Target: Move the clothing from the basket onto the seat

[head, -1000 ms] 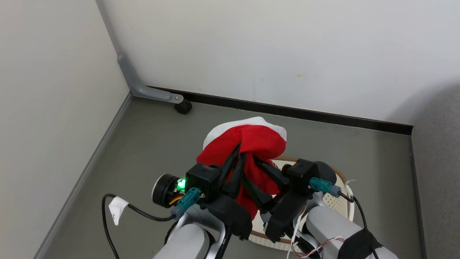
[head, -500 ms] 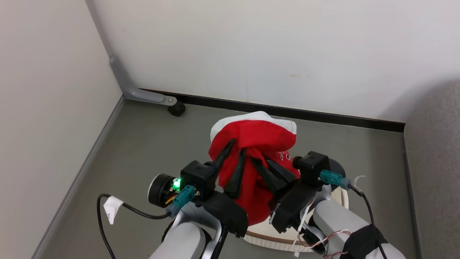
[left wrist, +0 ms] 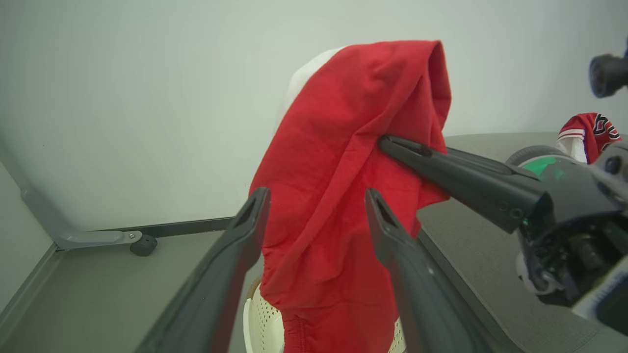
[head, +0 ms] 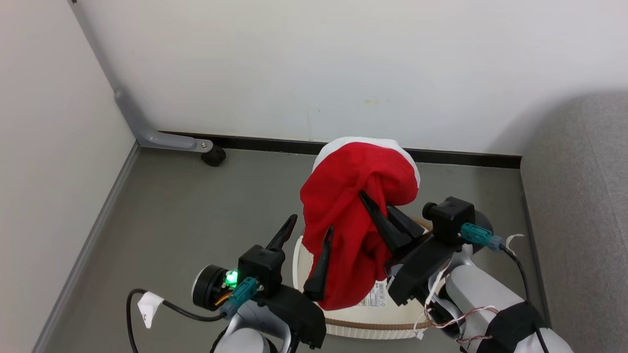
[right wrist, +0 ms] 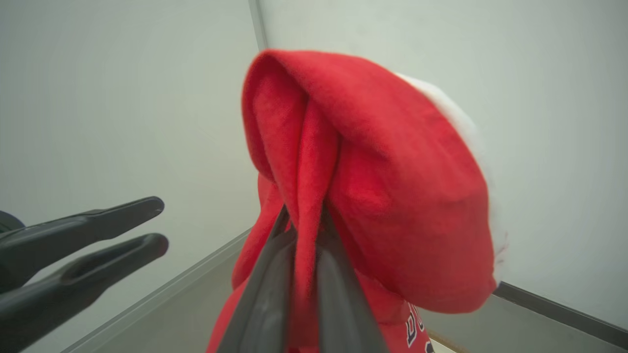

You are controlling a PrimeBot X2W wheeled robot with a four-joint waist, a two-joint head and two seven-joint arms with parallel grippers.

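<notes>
Our right gripper (head: 376, 201) is clamped on the red clothing (head: 343, 196), which dangles over the basket (head: 353, 324); our left gripper (head: 312, 221) gapes alongside.

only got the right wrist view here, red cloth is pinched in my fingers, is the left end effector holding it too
Observer: No. In the left wrist view the left end effector stands wide open, and the red garment hangs from the shut right end effector alone.
Operator: ok where is the basket
Observer: In the head view the basket sits on the floor under the hanging garment.
Operator: anything on the seat yet
Observer: Yes, a second red garment with black lettering lies on the grey seat, to the robot's right.
</notes>
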